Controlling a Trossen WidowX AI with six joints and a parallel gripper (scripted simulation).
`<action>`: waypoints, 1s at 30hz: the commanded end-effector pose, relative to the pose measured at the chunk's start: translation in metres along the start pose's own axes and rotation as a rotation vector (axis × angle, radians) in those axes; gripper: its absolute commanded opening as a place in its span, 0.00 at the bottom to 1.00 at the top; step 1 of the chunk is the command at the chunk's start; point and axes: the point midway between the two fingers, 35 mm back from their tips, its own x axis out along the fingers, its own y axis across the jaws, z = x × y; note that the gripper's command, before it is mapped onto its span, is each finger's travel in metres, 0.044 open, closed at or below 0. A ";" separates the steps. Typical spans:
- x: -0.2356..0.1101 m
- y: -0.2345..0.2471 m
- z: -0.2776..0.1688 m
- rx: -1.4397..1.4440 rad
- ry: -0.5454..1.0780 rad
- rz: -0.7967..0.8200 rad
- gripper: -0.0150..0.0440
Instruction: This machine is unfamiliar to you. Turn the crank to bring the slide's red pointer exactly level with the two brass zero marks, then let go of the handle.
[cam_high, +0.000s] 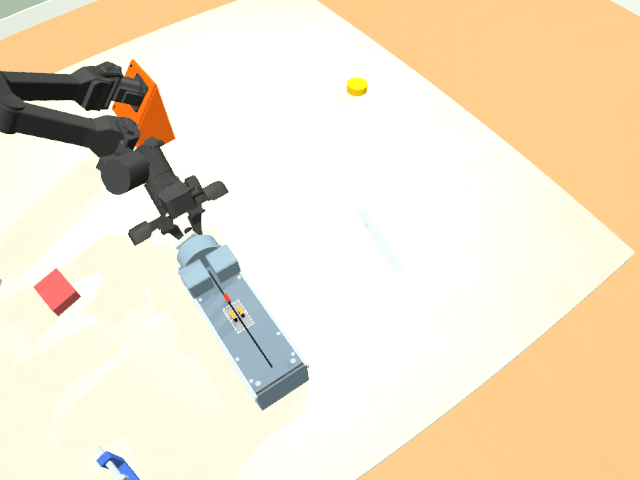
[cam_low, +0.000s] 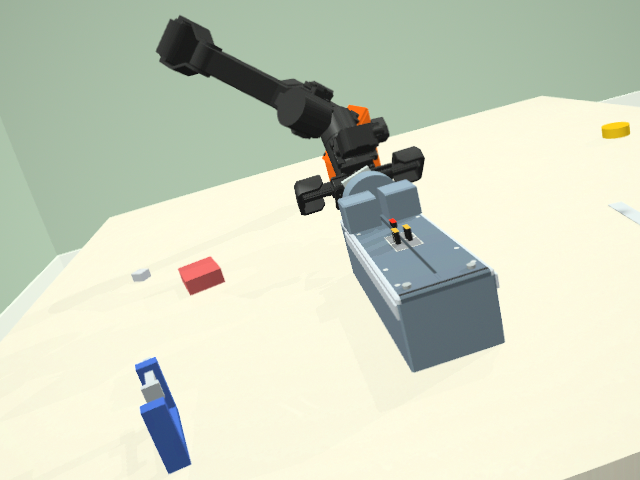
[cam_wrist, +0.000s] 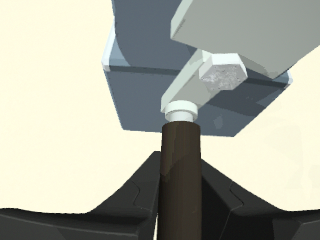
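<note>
Your fingers hold the dark round crank handle tight, at 12 o'clock from the grey-blue box machine. The small red pointer sits just short of the two brass marks. If you turn too far, it may slip past them.

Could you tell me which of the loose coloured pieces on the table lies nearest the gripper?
The red block. It lies well to the left of the machine whose handle the gripper grips; the yellow disc and blue piece lie farther off.
</note>
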 end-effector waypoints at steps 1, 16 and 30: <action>0.002 -0.009 -0.002 0.010 0.009 -0.022 0.25; 0.001 -0.012 -0.002 0.010 0.009 -0.022 0.25; 0.001 -0.015 -0.002 0.010 0.009 -0.022 0.25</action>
